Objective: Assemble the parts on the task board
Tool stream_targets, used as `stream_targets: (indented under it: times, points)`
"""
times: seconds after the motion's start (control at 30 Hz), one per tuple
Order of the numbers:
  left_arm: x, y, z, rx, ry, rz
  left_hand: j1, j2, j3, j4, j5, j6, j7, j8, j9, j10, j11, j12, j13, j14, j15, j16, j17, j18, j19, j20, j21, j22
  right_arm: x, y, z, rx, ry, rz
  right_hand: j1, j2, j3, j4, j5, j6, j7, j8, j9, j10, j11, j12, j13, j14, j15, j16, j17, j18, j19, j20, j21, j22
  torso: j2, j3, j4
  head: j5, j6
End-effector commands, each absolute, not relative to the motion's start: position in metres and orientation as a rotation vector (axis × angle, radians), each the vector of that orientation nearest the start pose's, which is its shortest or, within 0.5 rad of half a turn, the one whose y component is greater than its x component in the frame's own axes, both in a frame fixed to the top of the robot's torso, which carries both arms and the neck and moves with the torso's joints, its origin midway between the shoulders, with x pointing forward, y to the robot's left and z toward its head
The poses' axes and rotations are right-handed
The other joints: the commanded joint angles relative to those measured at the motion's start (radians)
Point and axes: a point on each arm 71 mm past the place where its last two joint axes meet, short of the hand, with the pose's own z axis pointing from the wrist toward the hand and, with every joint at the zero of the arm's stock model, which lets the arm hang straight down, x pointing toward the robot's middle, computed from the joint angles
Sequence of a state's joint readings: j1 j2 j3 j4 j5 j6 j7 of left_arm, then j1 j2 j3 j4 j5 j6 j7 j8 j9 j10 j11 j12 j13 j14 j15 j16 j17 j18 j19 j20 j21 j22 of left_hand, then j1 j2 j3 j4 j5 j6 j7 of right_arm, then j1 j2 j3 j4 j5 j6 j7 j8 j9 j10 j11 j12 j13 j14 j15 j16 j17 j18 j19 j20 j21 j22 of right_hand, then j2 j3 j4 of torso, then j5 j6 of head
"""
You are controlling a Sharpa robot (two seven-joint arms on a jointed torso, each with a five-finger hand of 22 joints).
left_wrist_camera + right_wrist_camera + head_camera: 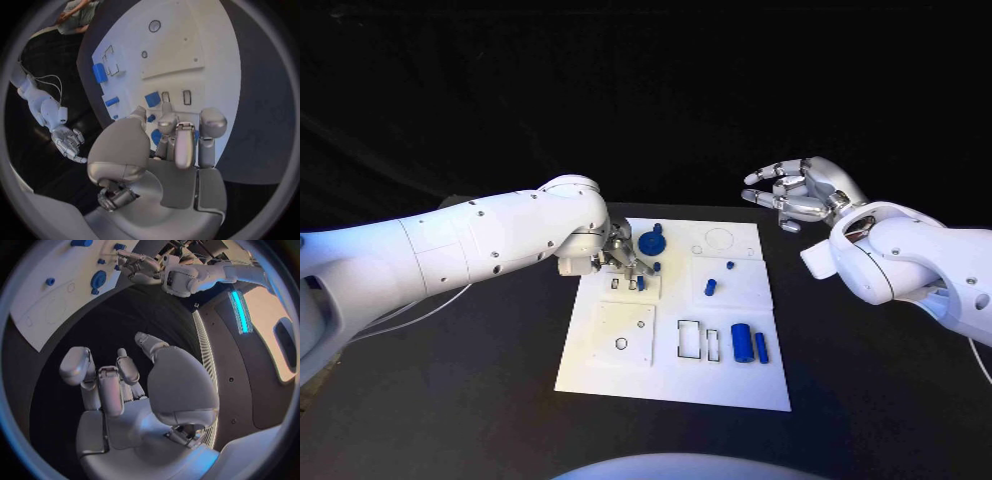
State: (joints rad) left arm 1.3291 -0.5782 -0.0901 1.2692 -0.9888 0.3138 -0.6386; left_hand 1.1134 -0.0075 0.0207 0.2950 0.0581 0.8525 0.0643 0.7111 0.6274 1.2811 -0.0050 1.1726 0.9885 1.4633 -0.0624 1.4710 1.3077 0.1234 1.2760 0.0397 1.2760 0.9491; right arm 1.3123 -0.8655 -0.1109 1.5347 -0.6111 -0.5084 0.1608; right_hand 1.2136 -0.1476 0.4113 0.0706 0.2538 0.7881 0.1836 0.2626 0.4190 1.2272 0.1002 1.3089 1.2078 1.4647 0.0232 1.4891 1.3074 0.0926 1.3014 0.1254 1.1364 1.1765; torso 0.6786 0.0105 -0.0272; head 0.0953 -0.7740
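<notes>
I am working the left hand over the white rectangular task board, frame centre; its grasp is unclear. The right hand, upper right, is hanging half-curled, empty. Misalignment could be jamming the small blue plastic part.

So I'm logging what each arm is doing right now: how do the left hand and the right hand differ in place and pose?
The left hand is over the task board, fingers above the blue parts; the right hand is raised beyond the board's far right corner, over black table. The left hand's fingers point down over the board; the right hand's are apart and hold nothing. Whether the left holds a part is unclear. Both are silver, on white arms.
</notes>
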Motion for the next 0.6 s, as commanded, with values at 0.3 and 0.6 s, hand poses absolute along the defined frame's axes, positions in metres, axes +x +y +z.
stream_targets:
  times: [0.3, 0.6]
  points:
    - [0.5237, 0.1535, -0.2031, -0.098, 2.481, -0.297, 0.003, 0.011, -0.006, -0.001, -0.001, -0.009, 0.002, 0.007, 0.004, -0.009, -0.001, -0.004, -0.001, 0.066, -0.005, 0.006, 0.091, -0.009, 0.007, -0.003, 0.006, 0.004, 0.4988, -0.2170, -0.1495, 0.548, 1.524, 1.087, -0.005, -0.006, -0.001, 0.006, 0.015, -0.010, 0.001, 0.011, 0.003, -0.007, -0.001, -0.007, -0.003, 0.044, -0.001, -0.007, 0.040, 0.018, -0.010, 0.000, -0.015, -0.007, -0.001, 0.0005, 0.0009, -0.001, -0.007]
    - [0.5227, 0.1507, -0.2037, -0.087, 2.492, -0.306, 0.028, 0.023, 0.006, -0.002, -0.001, -0.016, 0.002, 0.008, 0.012, -0.011, -0.001, -0.002, -0.001, 0.066, -0.004, 0.008, 0.092, -0.009, 0.006, -0.001, 0.009, 0.009, 0.4994, -0.2166, -0.1513, 0.551, 1.533, 1.080, -0.005, -0.006, 0.000, 0.006, 0.020, -0.011, 0.001, 0.013, 0.004, -0.007, -0.001, -0.007, -0.004, 0.043, -0.001, -0.008, 0.038, 0.019, -0.010, 0.000, -0.017, -0.008, -0.001, 0.0011, -0.0001, -0.001, -0.005]
